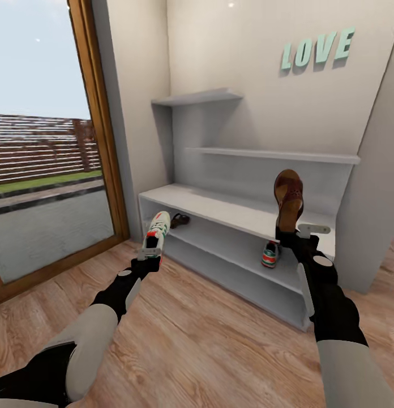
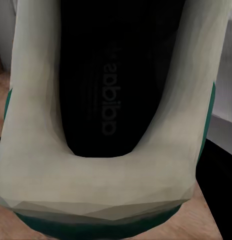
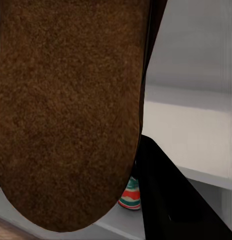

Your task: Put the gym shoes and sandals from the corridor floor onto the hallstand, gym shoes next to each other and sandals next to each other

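My left gripper (image 1: pixel 150 253) clamps a gym shoe (image 1: pixel 155 229) by its heel at centre-left; my right gripper (image 1: pixel 293 235) pinches a sandal (image 1: pixel 288 198) upright at centre-right. Both seem light; the sandal's thin sole may flex or pivot.

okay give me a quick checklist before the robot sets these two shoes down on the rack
1. Left tool holds a gym shoe: ok.
2. Right tool holds a sandal: ok.
3. Other sandal already in the hallstand upper slot, at its left end: ok.
4. Other gym shoe in the same slot, further right: ok.
5. Each held shoe faces its partner: not ok, sides are swapped.
6. Grip firmness: cannot tell.
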Motion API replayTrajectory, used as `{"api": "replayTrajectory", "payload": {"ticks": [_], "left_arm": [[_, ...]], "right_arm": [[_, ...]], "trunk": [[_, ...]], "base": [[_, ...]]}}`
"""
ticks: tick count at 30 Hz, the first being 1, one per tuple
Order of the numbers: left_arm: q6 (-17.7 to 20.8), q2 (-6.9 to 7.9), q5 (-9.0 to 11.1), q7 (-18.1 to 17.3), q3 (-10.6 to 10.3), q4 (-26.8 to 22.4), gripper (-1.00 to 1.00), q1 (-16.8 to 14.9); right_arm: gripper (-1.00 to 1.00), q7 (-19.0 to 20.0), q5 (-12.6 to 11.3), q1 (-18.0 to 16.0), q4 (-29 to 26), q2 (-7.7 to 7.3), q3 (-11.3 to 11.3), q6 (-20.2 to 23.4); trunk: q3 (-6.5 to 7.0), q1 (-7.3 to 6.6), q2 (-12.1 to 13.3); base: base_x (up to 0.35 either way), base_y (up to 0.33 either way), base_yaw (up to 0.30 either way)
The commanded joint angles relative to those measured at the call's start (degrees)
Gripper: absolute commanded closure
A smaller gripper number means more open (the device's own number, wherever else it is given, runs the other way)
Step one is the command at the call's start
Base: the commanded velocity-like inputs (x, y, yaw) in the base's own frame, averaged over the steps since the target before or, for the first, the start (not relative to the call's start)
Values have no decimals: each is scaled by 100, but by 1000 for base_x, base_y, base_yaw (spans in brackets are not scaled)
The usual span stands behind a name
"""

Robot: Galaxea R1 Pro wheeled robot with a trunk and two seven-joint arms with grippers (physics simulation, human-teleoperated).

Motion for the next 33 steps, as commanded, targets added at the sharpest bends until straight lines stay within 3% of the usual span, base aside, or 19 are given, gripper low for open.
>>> {"api": "replayTrajectory", "payload": {"ticks": [1, 6, 23, 33], "left_arm": [[17, -6, -55, -48, 50, -12, 100, -2], [15, -6, -55, -48, 50, -12, 100, -2], [16, -7, -55, -48, 48, -12, 100, -2], [17, -15, -55, -49, 49, -12, 100, -2]], "right_arm": [[100, -4, 33, -4, -8, 0, 3, 38], [100, -5, 33, -4, -8, 0, 3, 38], [100, -3, 33, -4, -8, 0, 3, 38], [100, -7, 33, -4, -10, 0, 3, 38]], "trunk": [[-6, 0, -3], [-6, 0, -3], [-6, 0, -3], [-6, 0, -3]], "base": [[143, 194, -270], [143, 189, -270], [6, 14, -270], [26, 276, -255]]}}
